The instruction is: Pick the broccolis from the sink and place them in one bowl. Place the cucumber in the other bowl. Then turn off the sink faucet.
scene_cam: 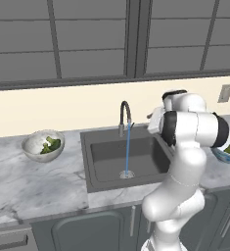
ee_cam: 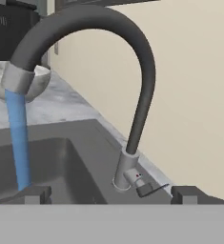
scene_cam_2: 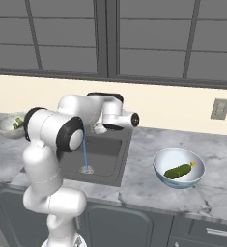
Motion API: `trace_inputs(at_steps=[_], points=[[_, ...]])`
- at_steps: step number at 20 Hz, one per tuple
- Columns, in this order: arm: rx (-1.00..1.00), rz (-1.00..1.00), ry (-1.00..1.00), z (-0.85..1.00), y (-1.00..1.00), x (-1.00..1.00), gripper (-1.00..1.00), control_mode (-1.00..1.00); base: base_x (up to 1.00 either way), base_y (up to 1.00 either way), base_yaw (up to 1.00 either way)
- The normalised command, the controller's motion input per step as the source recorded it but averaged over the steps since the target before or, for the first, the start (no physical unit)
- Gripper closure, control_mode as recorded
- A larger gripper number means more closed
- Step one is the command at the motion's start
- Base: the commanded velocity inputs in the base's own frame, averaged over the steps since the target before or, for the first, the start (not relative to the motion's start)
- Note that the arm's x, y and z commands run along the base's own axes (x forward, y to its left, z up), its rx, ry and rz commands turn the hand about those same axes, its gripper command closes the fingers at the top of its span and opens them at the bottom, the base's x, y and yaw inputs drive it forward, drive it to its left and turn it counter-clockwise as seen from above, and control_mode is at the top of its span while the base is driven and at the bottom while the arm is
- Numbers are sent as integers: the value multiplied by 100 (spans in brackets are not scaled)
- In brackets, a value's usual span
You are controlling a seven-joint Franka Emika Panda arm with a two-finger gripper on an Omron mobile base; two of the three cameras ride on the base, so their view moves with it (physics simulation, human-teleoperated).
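- We record the cucumber (scene_cam_2: 178, 171) lying inside the blue-rimmed bowl (scene_cam_2: 162, 160) on the marble counter (scene_cam_2: 148, 190), right of the sink (scene_cam_2: 116, 159).
- We note a blue water stream (scene_cam_2: 85, 152) falling to the drain.
- We list the speckled bowl (scene_cam_2: 3, 128) far left, greens (scene_cam_2: 18, 122) inside.
- We see a wall outlet (scene_cam_2: 220, 109) far right.

counter (scene_cam: 18, 181): marble | speckled bowl (scene_cam: 43, 145) left | blue-rimmed bowl (scene_cam_2: 178, 167) right

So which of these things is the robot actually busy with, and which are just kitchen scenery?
Part of the job:
- sink faucet, water running
- sink
- speckled bowl holding the broccolis
- blue-rimmed bowl holding the cucumber

Just scenery:
- wall outlet
- marble counter
- cabinet doors
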Motion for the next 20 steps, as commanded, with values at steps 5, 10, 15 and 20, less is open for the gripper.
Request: trace_inputs(at_steps=[5,10,15,20], points=[[13,4,2,-28,0,28,-100,-100,0,0,0],[13,4,2,-19,0,36,-100,-100,0,0,0],[11,3,0,-19,0,47,-100,-100,0,0,0],[9,2,0,-24,0,48,-100,-100,0,0,0]])
